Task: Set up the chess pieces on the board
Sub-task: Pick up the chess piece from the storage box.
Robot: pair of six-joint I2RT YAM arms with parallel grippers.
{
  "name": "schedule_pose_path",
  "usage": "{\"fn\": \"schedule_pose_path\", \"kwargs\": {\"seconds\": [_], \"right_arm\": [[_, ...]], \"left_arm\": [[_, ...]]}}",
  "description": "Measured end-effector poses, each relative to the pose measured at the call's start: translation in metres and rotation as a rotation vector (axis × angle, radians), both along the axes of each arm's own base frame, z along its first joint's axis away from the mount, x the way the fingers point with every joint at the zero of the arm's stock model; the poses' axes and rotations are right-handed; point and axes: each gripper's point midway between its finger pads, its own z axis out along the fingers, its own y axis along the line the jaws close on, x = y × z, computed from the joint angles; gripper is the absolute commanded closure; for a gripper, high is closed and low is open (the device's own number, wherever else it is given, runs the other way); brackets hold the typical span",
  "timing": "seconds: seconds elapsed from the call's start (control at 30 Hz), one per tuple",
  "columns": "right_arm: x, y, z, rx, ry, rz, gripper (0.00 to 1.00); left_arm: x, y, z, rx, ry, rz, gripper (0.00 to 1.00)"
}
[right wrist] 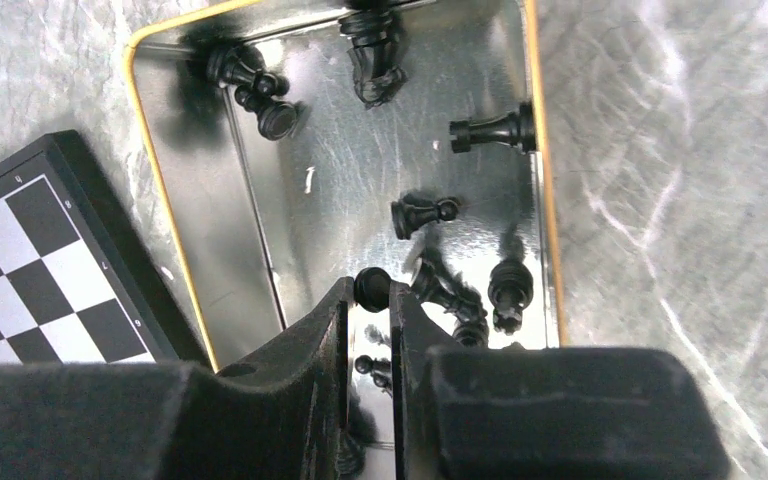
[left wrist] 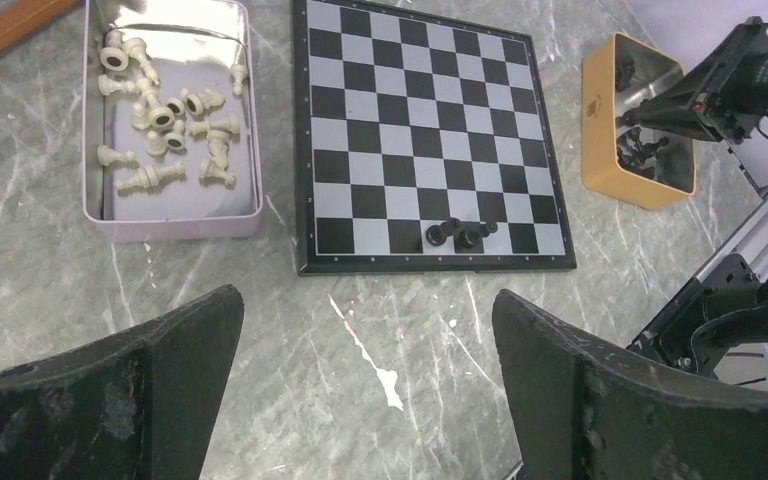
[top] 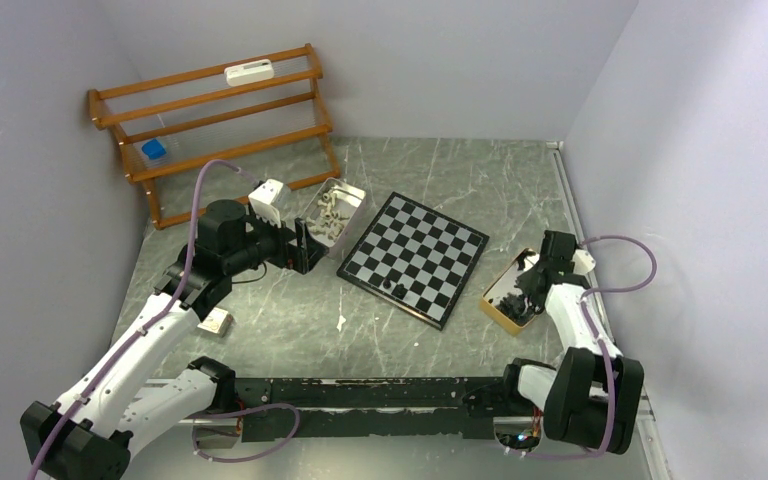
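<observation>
The board (top: 415, 257) lies mid-table with two small black chess pieces (left wrist: 457, 233) near its front edge. Over the yellow-rimmed tray (right wrist: 150, 170) of loose black pieces (right wrist: 420, 215), my right gripper (right wrist: 371, 296) has its fingertips pinched on the round head of a black chess piece (right wrist: 371, 283). That gripper (top: 523, 292) reaches into the tray at the board's right. My left gripper (left wrist: 365, 310) stands wide open above bare table to the left of the board, holding nothing. Cream-white pieces (left wrist: 165, 120) lie in a pale tin (left wrist: 170, 225) left of the board.
A wooden slatted rack (top: 215, 110) stands at the back left, with a white box (top: 249, 71) and a blue object (top: 154, 151) on it. A small flat item (top: 218, 322) lies by the left arm. A dark rail (top: 360, 390) runs along the near edge.
</observation>
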Motion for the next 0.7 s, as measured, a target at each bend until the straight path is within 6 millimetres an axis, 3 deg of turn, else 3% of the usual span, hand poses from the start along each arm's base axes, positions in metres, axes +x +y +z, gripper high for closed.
{"fn": "schedule_pose_path", "kwargs": {"seconds": [0.2,0.53,0.63,0.7], "right_arm": [[-0.005,-0.008,0.021,-0.05,-0.018,-0.016,0.81],[0.011,-0.001,0.087,-0.039,-0.186,0.018,0.82],[0.022,0.011,0.11,0.004,-0.257,0.068,0.82],[0.029,0.023,0.121,0.041,-0.299,0.109,0.82]], "left_arm": [[0.004,0.004,-0.002,0.011,0.0,0.028,0.0],[0.005,-0.002,-0.015,0.004,0.088,0.033,0.01],[0.007,-0.01,-0.007,-0.026,0.113,0.011,0.15],[0.008,-0.017,0.001,-0.052,0.12,-0.01,0.17]]}}
